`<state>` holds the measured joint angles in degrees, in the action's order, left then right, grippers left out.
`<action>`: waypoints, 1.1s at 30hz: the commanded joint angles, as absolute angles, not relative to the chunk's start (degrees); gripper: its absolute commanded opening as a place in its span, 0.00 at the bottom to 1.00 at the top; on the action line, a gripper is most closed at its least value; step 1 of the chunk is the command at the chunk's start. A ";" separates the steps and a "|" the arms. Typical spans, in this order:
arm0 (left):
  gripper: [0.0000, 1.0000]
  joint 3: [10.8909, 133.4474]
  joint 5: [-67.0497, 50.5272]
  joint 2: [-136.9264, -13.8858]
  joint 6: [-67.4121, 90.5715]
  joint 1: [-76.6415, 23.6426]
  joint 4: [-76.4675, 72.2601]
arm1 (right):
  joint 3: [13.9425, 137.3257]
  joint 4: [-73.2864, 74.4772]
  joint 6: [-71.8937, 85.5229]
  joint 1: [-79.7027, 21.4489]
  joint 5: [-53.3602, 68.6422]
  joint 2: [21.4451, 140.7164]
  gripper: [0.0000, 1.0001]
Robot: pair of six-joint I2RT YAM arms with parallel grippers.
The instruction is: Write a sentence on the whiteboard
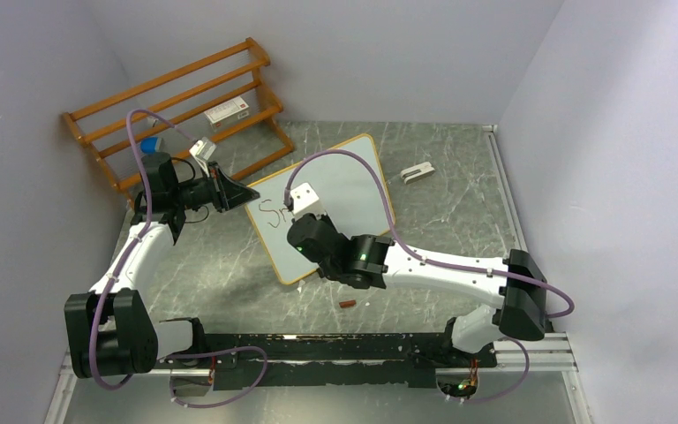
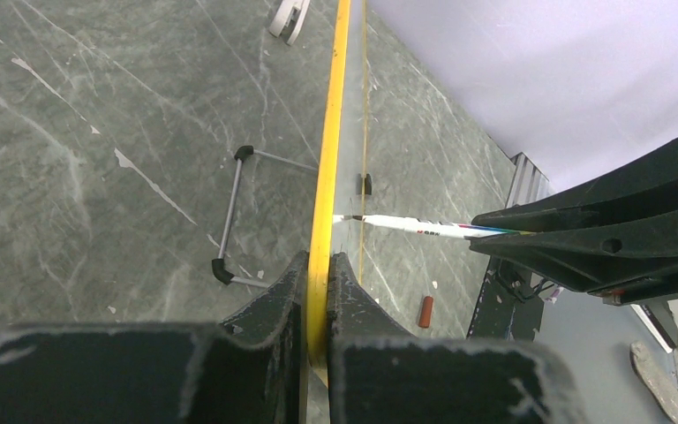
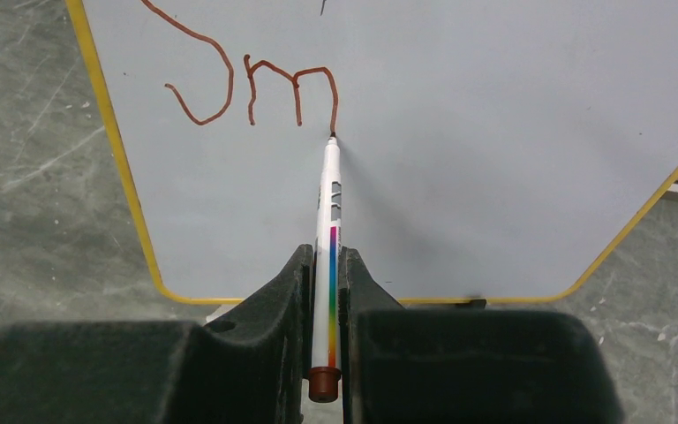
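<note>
Closest in the right wrist view, the right fingers are pressed narrow on the marker. Its brown butt end sticks out behind them, and its long axis runs straight ahead from the gap between them. Its tip touches the whiteboard just beyond the fingertips, at the end of the sentence, which so far reads "Sm" in red-brown; the top of the S is cut off. The left fingers clamp the board's yellow edge, seen edge-on with its face hidden. From above, the right arm covers only the end of the writing. A small brown cap lies on the worktop, and a wooden rack stands beyond.
</note>
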<state>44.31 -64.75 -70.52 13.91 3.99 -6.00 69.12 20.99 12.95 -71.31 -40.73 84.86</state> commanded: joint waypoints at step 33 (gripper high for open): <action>0.05 45.33 -60.62 -71.80 8.52 4.84 -2.90 | 67.51 12.28 9.70 -67.93 -38.77 81.93 0.00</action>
